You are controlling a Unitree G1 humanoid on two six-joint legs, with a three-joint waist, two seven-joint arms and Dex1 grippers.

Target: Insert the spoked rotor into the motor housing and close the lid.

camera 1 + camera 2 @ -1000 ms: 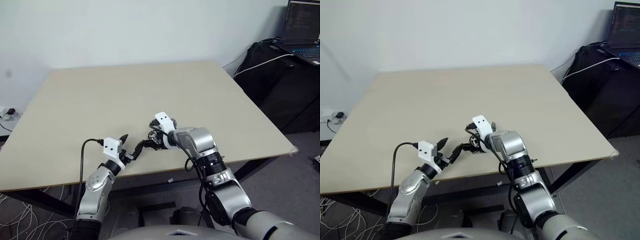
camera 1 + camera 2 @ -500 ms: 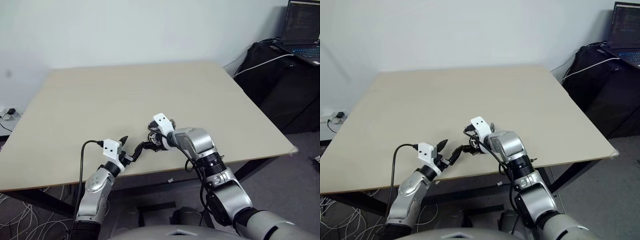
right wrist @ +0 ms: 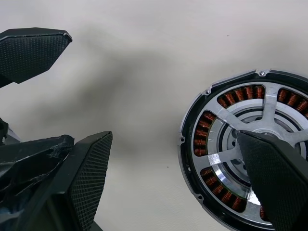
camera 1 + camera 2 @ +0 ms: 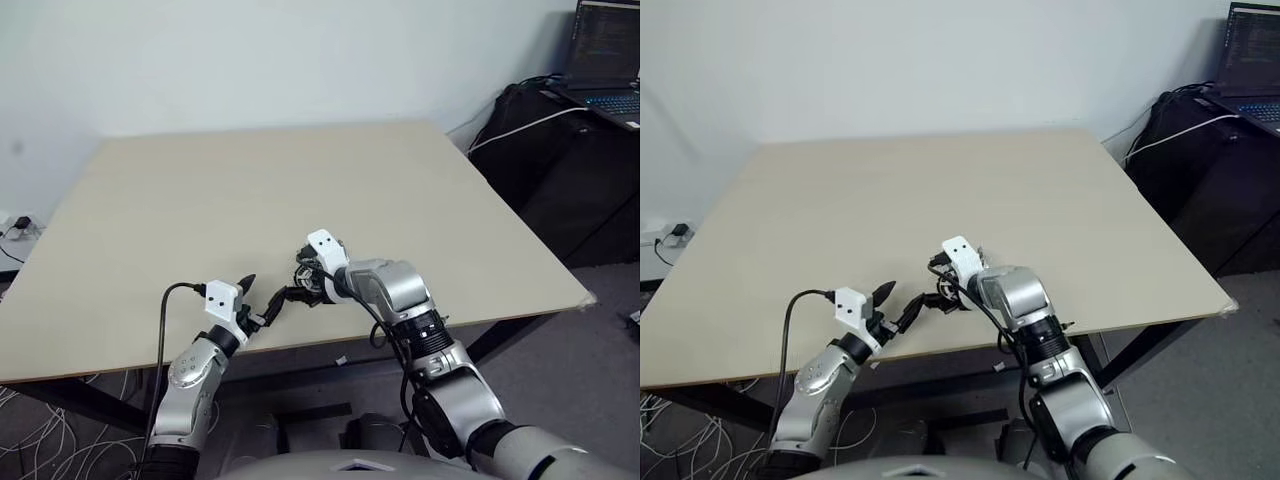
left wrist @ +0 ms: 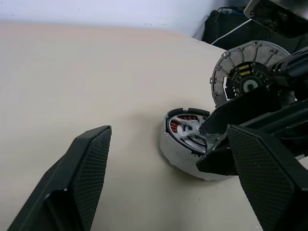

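Nothing has shifted: both claws, left (image 5: 163, 187) and right (image 3: 178, 183), stay apart over the beige tabletop (image 4: 250, 200). The silver spoked rotor (image 3: 250, 159) sits inside the copper-wound round housing (image 5: 185, 147); the grey ribbed lid disc (image 5: 248, 72), at its one o'clock, awaits closing.

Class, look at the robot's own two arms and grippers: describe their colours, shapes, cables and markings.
Both arms are silver-grey rounded metal segments with black joints. Each wrist carries a white block with two small dark dots. A black cable loops to the left gripper; more black cables run along the right arm to the right gripper. The fingers are black, wedge-shaped, with cross-hatched pads.
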